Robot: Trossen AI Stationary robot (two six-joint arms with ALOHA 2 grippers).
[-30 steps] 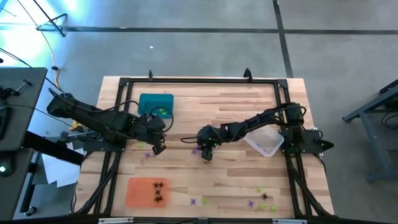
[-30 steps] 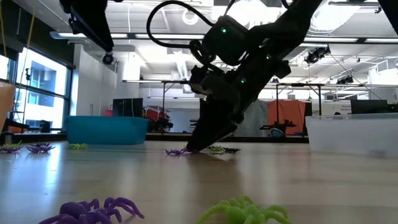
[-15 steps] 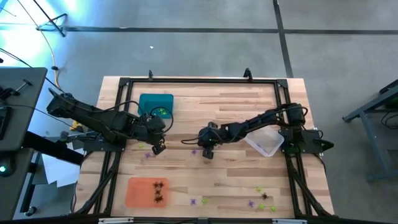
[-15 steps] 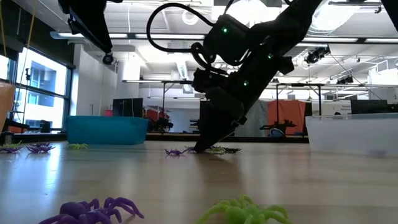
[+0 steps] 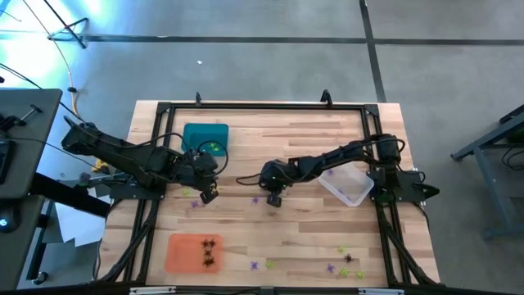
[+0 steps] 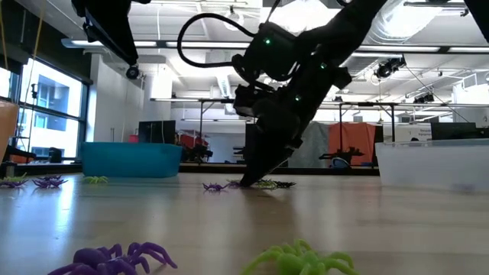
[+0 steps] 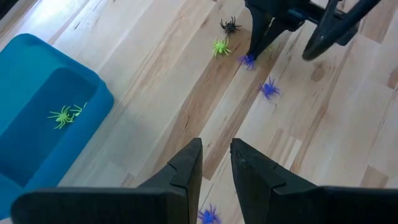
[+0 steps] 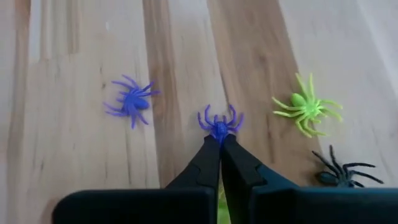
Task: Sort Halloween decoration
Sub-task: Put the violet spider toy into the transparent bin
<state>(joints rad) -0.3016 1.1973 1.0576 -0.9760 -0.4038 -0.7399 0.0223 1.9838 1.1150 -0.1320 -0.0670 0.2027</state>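
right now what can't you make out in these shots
- Clear tray: whether anything lies inside, in the high view; the right arm crosses it.
- Orange tray: dark pieces too small to count from above.
- Right hand, shut on the purple spider: how much of it the fingertips cover.
- Left hand: nothing seen between the fingers; their tips are hidden in the high view.

— Where do the spiders lie?
— One purple spider point(image 8: 219, 126) sits flat mid-table, pinched at its rear by the right fingers point(image 8: 219, 155). Another purple point(image 8: 130, 102) lies just beside it; a green one point(image 8: 306, 111) and a black one point(image 8: 344, 171) on the other side.
— Others?
— Two green point(image 7: 64, 114) in the teal tray point(image 7: 37, 68), black ones point(image 5: 210, 252) in the orange tray point(image 5: 182, 252).
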